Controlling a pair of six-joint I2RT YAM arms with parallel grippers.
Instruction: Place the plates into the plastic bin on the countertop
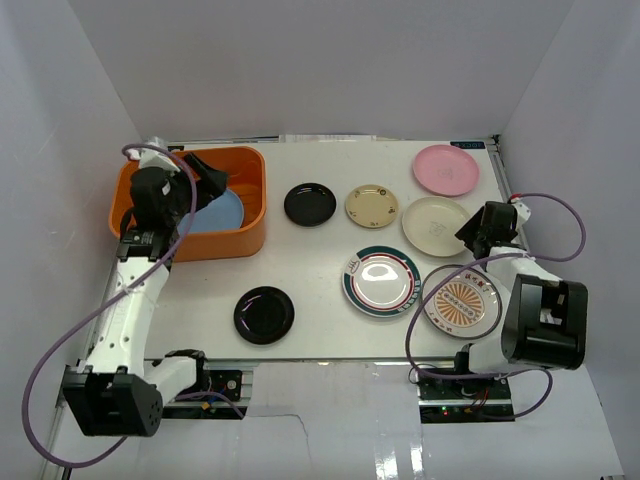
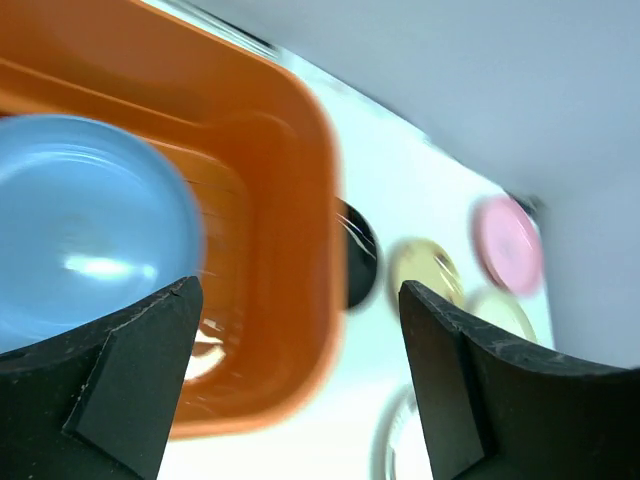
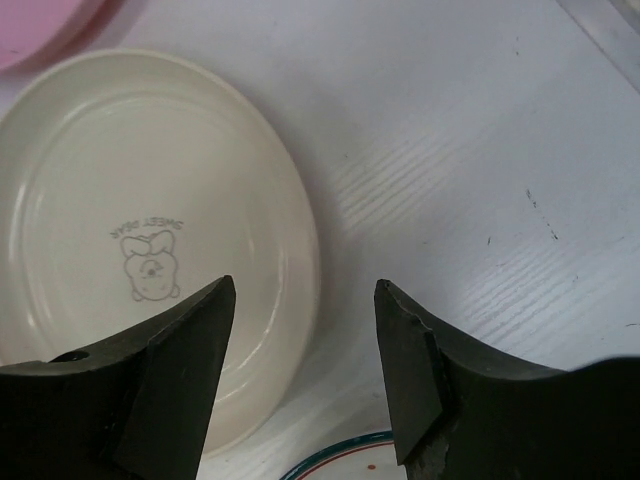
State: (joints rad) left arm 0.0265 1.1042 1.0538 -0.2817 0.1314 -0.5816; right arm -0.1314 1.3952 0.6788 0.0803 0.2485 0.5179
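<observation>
One light blue round plate is down inside the orange plastic bin at the far left of the white worktop. The left pincer hangs right above it, jaws spread wide and gripping nothing. Over on the right, the right pincer hovers released, empty, straddling the right rim of the cream round plate with the cartoon print.

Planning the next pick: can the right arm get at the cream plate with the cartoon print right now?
Probably yes. The right end effector hangs open just over the cream plate at its rim, with nothing stacked on it or lying between.
</observation>
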